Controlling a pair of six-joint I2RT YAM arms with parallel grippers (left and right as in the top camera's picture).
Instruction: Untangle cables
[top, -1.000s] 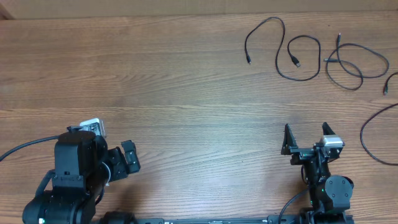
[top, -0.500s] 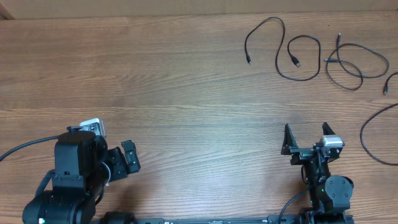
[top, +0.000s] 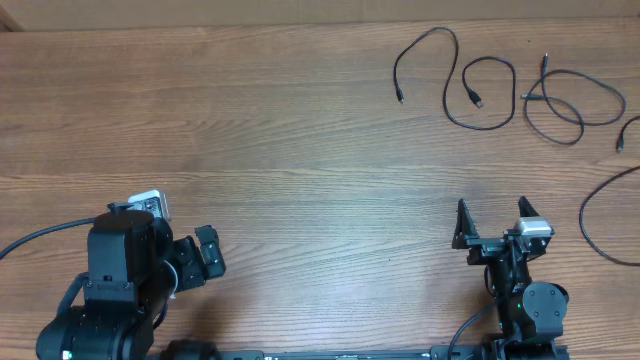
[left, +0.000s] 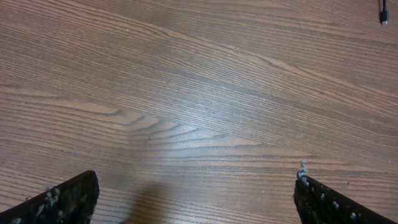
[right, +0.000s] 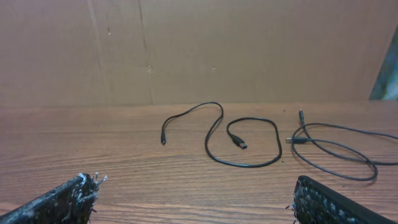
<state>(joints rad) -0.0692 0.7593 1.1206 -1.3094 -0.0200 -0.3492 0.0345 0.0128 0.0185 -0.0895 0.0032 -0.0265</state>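
Far across the bench (top: 300, 150), the cables (top: 514, 78) lie spread out, one looped over itself. Left hand (left: 194, 183) and right hand (top: 491, 210) sit wide open, empty. Grabbing at that crossing could pull it tight.

One wooden table (top: 300, 150). Two grippers, the left gripper (top: 210, 250) and the right gripper (top: 491, 206), each with two fingers. At least three black cables (top: 447, 75). A short cable end (top: 622, 138) at the right edge may be a fourth.
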